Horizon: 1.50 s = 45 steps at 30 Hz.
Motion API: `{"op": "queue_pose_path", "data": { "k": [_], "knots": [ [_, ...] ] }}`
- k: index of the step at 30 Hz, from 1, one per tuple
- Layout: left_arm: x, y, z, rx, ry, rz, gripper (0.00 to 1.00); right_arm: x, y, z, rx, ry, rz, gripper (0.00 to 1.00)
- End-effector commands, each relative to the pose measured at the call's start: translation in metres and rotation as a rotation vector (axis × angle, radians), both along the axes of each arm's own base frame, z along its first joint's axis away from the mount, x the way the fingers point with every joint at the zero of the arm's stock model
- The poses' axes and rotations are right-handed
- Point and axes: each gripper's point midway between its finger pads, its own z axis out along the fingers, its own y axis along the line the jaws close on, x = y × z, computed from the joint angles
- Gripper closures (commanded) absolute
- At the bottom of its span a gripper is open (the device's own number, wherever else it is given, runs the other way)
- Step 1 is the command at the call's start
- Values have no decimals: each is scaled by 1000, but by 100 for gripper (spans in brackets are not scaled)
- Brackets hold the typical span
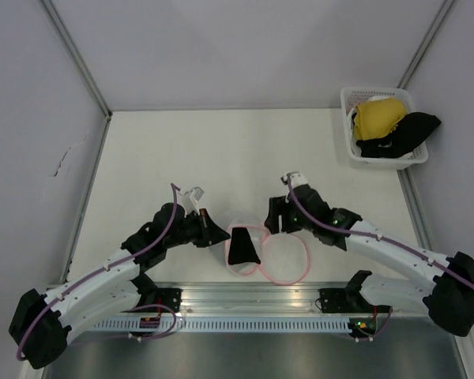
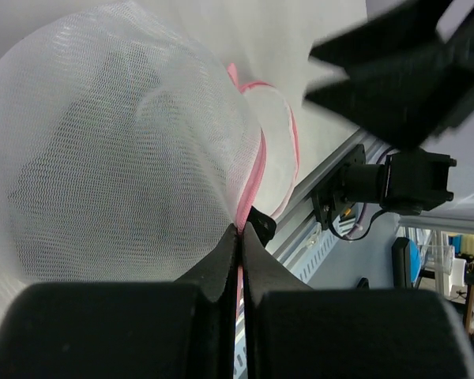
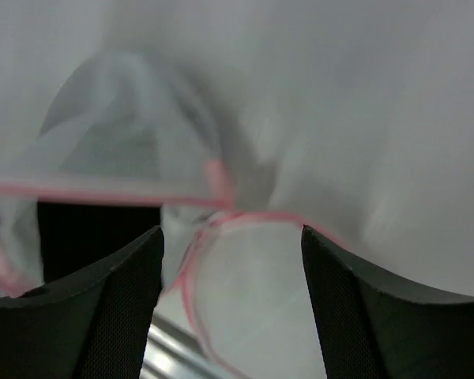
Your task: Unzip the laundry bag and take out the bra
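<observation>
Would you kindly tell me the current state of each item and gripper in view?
laundry bag: unzipped, halves spread open, something dark in the left half.
left gripper: shut on the laundry bag's pink rim.
right gripper: open, empty, over the laundry bag.
bra: still in the bag, the dark thing in its left half.
black garment: in the basket, draped over its right rim.

The laundry bag (image 1: 284, 254) lies on the table (image 1: 182, 150), with the bra still inside it.
</observation>
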Motion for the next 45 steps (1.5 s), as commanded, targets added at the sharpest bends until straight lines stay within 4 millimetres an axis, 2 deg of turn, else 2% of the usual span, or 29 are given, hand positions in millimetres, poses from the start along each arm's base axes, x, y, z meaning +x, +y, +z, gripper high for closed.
{"op": "queue_pose_path", "data": {
  "k": [1,2,3,6,7,9,13,14,16,17,22,26,28,30,31,32,34,37,39,40,42,43,45],
  "knots": [
    [5,-3,5,-29,-7,20,98,-63,63,41,220,-18,224,24],
    [5,-3,3,-23,-5,22,98,-76,70,43,224,-12,264,23],
    [6,-3,4,-23,-4,24,98,-101,82,43,220,-3,341,22],
    [6,-5,3,-29,2,19,98,-130,95,37,204,23,422,21],
    [6,-5,2,-31,4,21,98,-134,97,34,196,30,433,20],
    [5,-5,1,-31,10,19,98,-138,101,20,153,49,437,20],
    [4,-5,4,-41,6,20,98,-133,99,-3,35,44,405,21],
    [4,-5,4,-43,6,20,98,-128,100,-2,16,28,389,21],
    [4,-5,5,-45,1,21,98,-125,98,-13,-59,18,376,21],
    [4,-5,5,-46,3,20,98,-124,102,-10,-62,8,377,21],
    [4,-5,7,-49,-1,18,98,-120,106,-29,-137,4,373,23],
    [4,-5,8,-52,-5,20,98,-107,99,-41,-224,-23,324,35],
    [3,-5,10,-57,-7,16,98,-104,93,-45,-269,-27,306,37],
    [3,-4,11,-61,-12,19,98,-98,86,-49,-309,-36,268,56],
    [3,-4,12,-62,-14,18,98,-96,85,-49,-318,-40,257,72],
    [3,-4,12,-63,-14,19,98,-95,83,-48,-324,-44,243,81],
    [1,-3,12,-66,-12,19,98,-91,79,-44,-328,-64,220,100],
    [1,-3,12,-67,-10,21,98,-91,80,-23,-267,-101,214,100],
    [0,-2,10,-66,-8,23,98,-93,80,-2,-200,-123,220,100],
    [0,-2,9,-64,-6,24,98,-94,81,16,-145,-141,220,100],
    [0,-2,9,-63,-5,25,98,-96,79,34,-89,-159,231,100],
    [0,-2,9,-64,-4,26,98,-97,76,55,-27,-185,229,100],
    [0,-2,10,-65,-4,23,98,-97,71,77,39,-216,214,100]
  ]
}}
